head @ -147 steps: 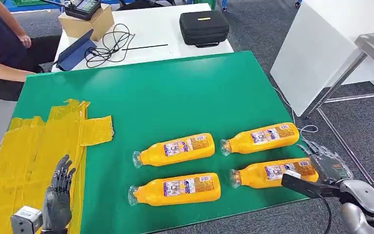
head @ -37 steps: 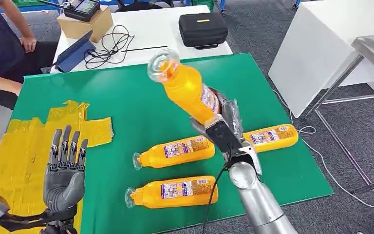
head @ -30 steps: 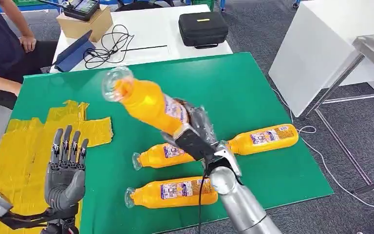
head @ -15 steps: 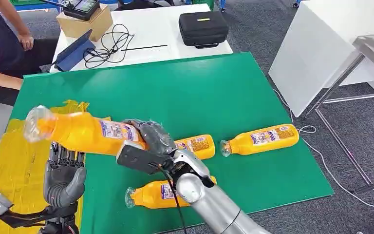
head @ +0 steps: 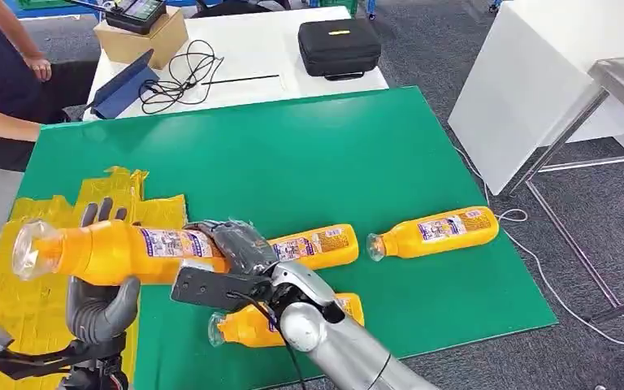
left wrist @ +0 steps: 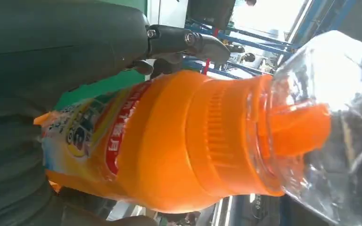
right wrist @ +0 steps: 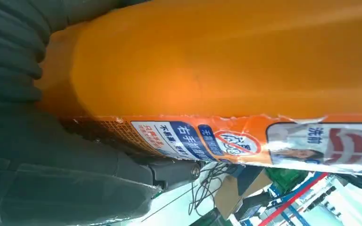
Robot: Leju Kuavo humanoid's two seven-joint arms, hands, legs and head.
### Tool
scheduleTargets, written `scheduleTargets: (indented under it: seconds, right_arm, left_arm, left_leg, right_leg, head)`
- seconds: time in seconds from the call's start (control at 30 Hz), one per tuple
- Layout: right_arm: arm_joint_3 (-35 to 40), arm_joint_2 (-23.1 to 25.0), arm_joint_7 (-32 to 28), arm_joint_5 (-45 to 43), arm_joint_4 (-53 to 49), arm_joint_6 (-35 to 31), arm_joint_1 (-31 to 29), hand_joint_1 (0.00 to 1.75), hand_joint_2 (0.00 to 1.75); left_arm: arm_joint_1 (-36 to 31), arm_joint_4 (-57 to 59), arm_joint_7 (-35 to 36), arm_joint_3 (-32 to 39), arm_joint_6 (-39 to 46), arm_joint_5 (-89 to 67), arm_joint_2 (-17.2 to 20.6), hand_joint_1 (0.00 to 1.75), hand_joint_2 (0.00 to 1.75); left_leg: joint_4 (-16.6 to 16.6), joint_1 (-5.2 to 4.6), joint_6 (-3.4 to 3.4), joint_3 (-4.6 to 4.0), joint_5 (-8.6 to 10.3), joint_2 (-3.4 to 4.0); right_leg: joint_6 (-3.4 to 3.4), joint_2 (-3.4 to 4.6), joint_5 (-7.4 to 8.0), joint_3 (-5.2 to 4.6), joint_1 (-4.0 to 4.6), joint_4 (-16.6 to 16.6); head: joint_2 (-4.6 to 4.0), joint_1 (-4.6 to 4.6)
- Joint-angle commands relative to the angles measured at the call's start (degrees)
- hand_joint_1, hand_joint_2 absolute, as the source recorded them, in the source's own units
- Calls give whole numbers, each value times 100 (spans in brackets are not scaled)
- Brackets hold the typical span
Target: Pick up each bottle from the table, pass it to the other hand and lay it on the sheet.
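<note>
Bottle [head: 122,250], orange, lies level in the air above the yellow sheet [head: 16,268], gripped at its base end by the right hand [head: 231,248]. Left hand [head: 101,296] sits directly under its neck end, fingers spread, palm up; contact cannot be told. 3 bottles [head: 435,230] rest on the green table [head: 292,154].

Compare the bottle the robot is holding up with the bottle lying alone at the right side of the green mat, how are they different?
The held bottle is in the air, gripped by the right hand at its base end; the right-side bottle rests on the green mat, untouched. The held bottle hangs over the yellow sheet above the left hand; the other lies far from it. Both are orange, labelled, with clear caps pointing left.
</note>
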Motion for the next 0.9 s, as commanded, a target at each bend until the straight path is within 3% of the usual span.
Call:
scheduleTargets:
  seconds: [0.03,0.33,0.43,0.47,0.5,0.53,0.9]
  right_arm:
    - [180,-12,80,102,417,178,-294,171,175]
    - [899,41,393,904,566,416,-255,169,175]
    - [1191,-287,592,1421,281,194,-211,162,175]
    - [1178,-333,716,1671,-7,204,-5,162,175]
    - [1189,-335,744,1735,-82,221,51,159,175]
    - [1173,-375,784,1798,-222,246,108,159,175]
    - [987,-317,979,2576,-563,406,163,161,175]
  left_arm:
    - [-20,-24,82,128,-50,-31,-81,0,175]
    - [169,-261,173,255,-213,-145,-247,0,175]
    - [183,-214,187,209,-249,-170,-185,2,175]
    - [219,-208,183,191,-258,-174,-161,127,175]
    - [229,-197,181,184,-266,-175,-159,168,175]
    - [221,-179,182,172,-281,-173,-153,175,175]
    - [147,-194,255,115,-260,-372,-185,175,175]
  left_leg:
    - [-1,2,-8,15,-6,8]
    - [-1,3,-12,25,-12,18]
    - [-4,5,-11,27,-12,21]
    - [-4,4,-12,28,-12,15]
    - [-6,4,-13,36,-14,8]
    - [-7,4,-7,14,-4,-4]
    - [-1,5,-12,18,-8,-11]
  right_leg:
    - [-5,0,-6,13,3,0]
    - [-8,8,-9,20,4,1]
    - [-7,11,-7,22,6,-4]
    - [-8,4,-10,26,5,-4]
    - [-9,-6,-15,36,6,-5]
    - [-4,-13,-7,15,5,-9]
    - [-9,-23,-14,20,7,-4]
  head:
    - [0,0]
    - [0,0]
    - [0,0]
    - [0,0]
    - [0,0]
    - [0,0]
    - [0,-2]
